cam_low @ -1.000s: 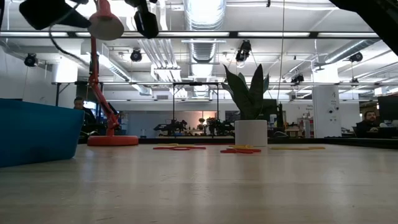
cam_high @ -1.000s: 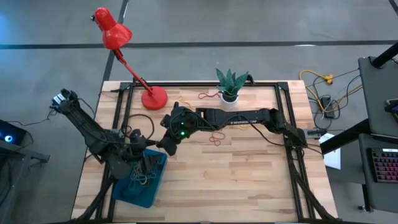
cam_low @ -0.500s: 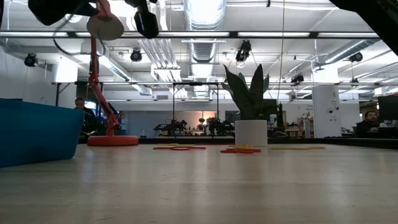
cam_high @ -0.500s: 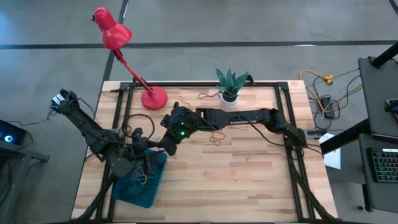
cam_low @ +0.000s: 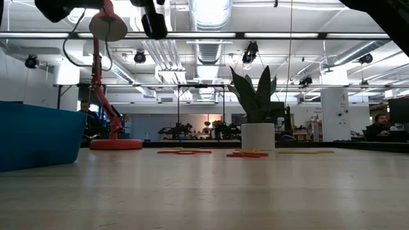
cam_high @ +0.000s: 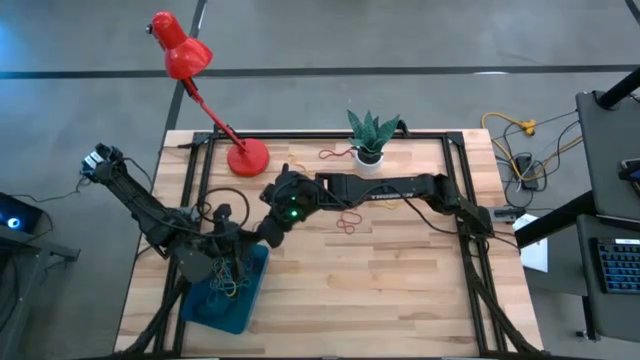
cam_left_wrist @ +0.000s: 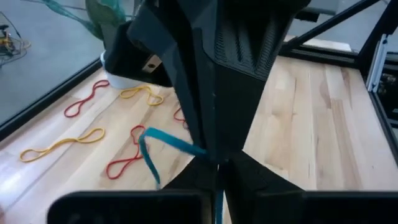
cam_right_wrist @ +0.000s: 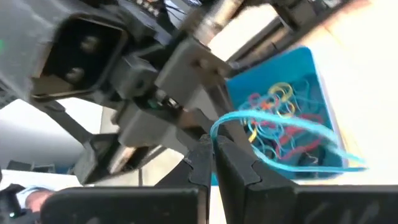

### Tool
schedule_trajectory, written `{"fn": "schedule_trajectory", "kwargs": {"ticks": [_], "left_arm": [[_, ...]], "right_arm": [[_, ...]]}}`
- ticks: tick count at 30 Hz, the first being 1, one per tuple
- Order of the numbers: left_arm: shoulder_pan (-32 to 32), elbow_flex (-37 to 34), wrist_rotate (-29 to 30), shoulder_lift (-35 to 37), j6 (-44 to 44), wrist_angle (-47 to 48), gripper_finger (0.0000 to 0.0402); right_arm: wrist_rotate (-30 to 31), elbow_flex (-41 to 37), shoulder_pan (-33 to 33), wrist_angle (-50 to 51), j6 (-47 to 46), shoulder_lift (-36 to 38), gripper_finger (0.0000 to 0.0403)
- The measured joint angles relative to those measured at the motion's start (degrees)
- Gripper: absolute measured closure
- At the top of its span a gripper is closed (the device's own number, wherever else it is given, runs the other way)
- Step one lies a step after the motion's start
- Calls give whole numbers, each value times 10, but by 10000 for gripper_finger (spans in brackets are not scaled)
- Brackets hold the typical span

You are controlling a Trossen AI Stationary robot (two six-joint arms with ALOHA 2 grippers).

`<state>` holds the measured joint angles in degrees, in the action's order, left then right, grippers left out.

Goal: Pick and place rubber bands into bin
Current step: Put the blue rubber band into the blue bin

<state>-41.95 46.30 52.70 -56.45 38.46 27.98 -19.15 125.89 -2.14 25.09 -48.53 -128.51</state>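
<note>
Grip status, both units: my right gripper (cam_high: 268, 232) is fully closed on a blue rubber band (cam_right_wrist: 280, 140), which trails out of the fingertips in a slack loop. My left gripper (cam_high: 235, 252) is also closed, meeting the right one tip to tip. A strand of the same band shows between its fingers, so I judge both hold it.

Location: both grippers hang above the table (cam_high: 400, 290), at the 1 o'clock corner of the bin (cam_high: 222, 322), which sits at the table's 7 o'clock corner. The bin already contains a tangle of rubber bands (cam_high: 228, 288).

Governing relation: the bin's open floor lies toward 7 o'clock from the held band, and its long axis runs roughly 1 to 7. My left arm is the nearer one, as its wrist is already over the bin. My right gripper sits at the rim, so a release there risks the loop draping over the wall.

Outstanding: loose red bands (cam_high: 345, 222) lie at table centre, with others at 12 o'clock beside the plant pot (cam_high: 370, 157).
</note>
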Motion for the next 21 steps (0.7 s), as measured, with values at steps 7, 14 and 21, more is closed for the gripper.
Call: {"fn": "schedule_trajectory", "kwargs": {"ticks": [7,14,21], "left_arm": [[0,6,-17,5,18,37,401],[-2,9,-97,20,63,81,401],[-14,14,-221,38,128,182,401]], "right_arm": [[-6,0,0,35,-6,0,346],[-8,7,-4,37,-3,0,254],[-52,38,-2,54,33,5,207]]}}
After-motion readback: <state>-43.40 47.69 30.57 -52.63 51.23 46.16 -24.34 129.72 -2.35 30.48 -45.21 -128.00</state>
